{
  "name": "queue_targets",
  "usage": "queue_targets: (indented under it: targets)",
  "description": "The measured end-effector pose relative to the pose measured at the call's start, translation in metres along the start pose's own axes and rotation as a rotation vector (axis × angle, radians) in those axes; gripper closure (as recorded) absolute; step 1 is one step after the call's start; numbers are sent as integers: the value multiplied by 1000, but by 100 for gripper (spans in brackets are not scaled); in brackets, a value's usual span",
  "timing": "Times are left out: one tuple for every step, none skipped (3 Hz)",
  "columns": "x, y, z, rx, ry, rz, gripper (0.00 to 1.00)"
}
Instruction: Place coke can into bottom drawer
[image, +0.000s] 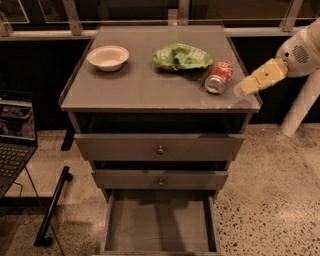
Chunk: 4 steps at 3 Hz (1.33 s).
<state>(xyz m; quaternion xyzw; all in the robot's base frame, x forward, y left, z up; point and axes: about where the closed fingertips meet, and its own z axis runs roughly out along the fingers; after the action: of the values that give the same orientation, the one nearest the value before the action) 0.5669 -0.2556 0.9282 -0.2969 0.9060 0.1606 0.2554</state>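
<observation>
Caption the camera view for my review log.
Coke can lies on its side on the cabinet top, gripper close beside it, bottom drawer open below.

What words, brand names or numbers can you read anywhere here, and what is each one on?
No text reads clearly.
coke can, lying on its side: white markings, too blurred to read.
green chip bag: print too blurred to read.
laptop screen: too small to read.
gripper, just right of the can: no lettering seen.

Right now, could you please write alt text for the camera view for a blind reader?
A coke can lies on its side on the cabinet top, with the gripper close beside it at the edge; the bottom drawer is pulled open.
</observation>
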Motion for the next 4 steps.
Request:
queue_targets:
  targets:
    - [-49,-5,22,-4,-2,8,0]
    - [-97,2,44,25,-4,-52,0]
    - [-91,1,46,18,-7,-47,0]
    - [-81,-21,52,8,-23,11,0]
